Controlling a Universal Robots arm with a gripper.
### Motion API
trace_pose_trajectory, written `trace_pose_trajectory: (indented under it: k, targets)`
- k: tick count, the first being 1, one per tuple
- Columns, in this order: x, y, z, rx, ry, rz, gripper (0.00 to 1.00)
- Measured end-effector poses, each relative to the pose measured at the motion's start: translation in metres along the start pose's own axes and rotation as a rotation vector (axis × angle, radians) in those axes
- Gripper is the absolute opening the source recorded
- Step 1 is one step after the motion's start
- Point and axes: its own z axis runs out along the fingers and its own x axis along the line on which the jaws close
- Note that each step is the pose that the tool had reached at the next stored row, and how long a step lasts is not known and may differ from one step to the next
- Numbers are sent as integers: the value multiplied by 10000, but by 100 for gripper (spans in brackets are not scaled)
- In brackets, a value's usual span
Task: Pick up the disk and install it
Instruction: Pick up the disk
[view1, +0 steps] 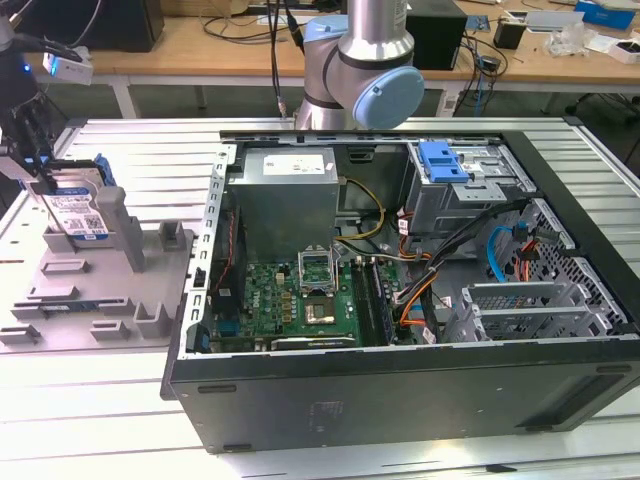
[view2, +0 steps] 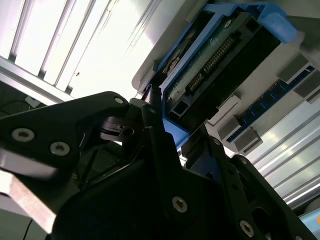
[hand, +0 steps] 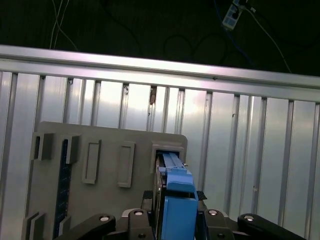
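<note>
1. At the exterior view's far left, the gripper (view1: 52, 182) hangs over the grey tray (view1: 100, 300), pinching the disk (view1: 76, 215) at its upper end.
2. The disk stands on edge, slightly tilted, with its white-and-blue label showing. It is just beside the tray's upright post (view1: 122, 228). I cannot tell whether its lower edge rests in the tray.
3. In the first wrist view, the disk's blue bracket (hand: 177, 197) sits between the 2 black fingers (hand: 135, 217), in line with a slot in the tray.
4. In the second wrist view, the disk's connector edge (view2: 215, 57) shows.
5. The open computer case (view1: 400, 400) lies on the slatted counter (view1: 150, 140), to the exterior view's right of the tray.
6. The blue tab (view1: 445, 160) of its metal cage is well apart from the disk.
</note>
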Motion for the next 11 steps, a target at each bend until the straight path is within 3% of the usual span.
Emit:
trace_pose_trajectory:
  k: [11]
  targets:
    - [1, 0, 9, 1, 0, 0, 38]
